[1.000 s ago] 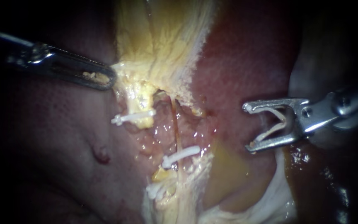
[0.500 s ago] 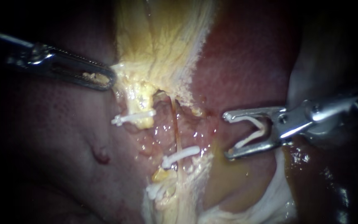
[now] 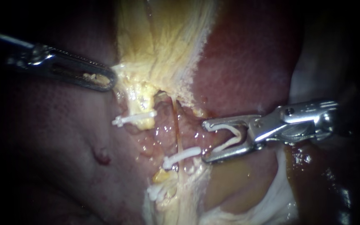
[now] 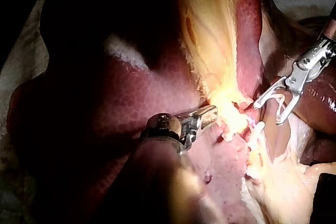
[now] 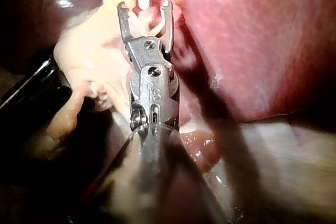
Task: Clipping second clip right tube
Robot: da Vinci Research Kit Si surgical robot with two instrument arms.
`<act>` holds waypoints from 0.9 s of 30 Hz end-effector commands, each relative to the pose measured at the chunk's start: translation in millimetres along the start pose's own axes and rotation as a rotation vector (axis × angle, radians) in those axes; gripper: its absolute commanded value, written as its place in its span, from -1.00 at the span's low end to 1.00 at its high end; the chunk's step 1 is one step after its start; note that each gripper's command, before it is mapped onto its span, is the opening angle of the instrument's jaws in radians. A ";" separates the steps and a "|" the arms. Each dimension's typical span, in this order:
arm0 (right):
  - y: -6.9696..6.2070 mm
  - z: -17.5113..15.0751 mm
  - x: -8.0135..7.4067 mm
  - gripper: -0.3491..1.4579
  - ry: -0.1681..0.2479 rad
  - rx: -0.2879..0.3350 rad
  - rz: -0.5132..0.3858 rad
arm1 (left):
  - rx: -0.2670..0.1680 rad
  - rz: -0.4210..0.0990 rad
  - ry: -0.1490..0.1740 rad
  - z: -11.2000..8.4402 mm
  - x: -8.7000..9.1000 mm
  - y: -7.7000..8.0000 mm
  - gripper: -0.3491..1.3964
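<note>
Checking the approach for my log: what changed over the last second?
The right instrument, holding its loaded clip, advanced toward the right tube; its jaw tips now sit beside the white clip already there. The left instrument kept gripping the yellow tissue; nothing else moved.

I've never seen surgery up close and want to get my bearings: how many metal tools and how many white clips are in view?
Instruments: 2, the left instrument and the right instrument
Clips on tissue: 3, the others at and
Loaded clip in the right instrument: 1
Total: 6
</note>
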 end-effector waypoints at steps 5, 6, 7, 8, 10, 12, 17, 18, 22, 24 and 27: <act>1.0 0.6 -1.2 -0.07 0.005 0.008 0.039 | -0.001 0.000 0.000 0.1 0.1 0.0 -1.00; 1.1 0.8 -1.3 -0.07 0.008 0.014 0.049 | -0.001 0.000 0.000 0.1 0.1 0.0 -1.00; 1.2 0.9 -1.4 -0.07 0.014 0.017 0.059 | -0.001 0.000 0.000 0.1 0.1 0.0 -1.00; 1.3 1.2 -1.5 -0.07 0.022 0.022 0.075 | -0.001 0.000 0.000 0.1 0.1 0.0 -1.00; 1.5 1.6 -1.6 -0.07 0.030 0.029 0.087 | -0.001 0.000 -0.001 0.1 0.1 0.0 -1.00; 1.7 2.1 -1.7 -0.07 0.028 0.041 0.098 | -0.001 0.001 -0.001 0.1 0.1 0.0 -1.00; 2.2 3.8 -2.2 -0.07 0.023 0.058 0.107 | -0.001 0.001 -0.001 0.2 0.2 0.0 -1.00; 2.3 4.0 -2.2 -0.07 0.023 0.059 0.111 | -0.001 0.001 -0.001 0.2 0.2 0.0 -1.00; 2.7 5.0 -2.3 -0.07 0.022 0.060 0.120 | -0.002 0.001 -0.001 0.2 0.2 0.0 -1.00; 2.8 5.2 -2.4 -0.07 0.022 0.060 0.124 | -0.002 0.001 -0.001 0.3 0.2 0.0 -1.00; 3.1 5.4 -2.5 -0.07 0.022 0.060 0.130 | -0.002 0.001 -0.001 0.3 0.2 0.0 -1.00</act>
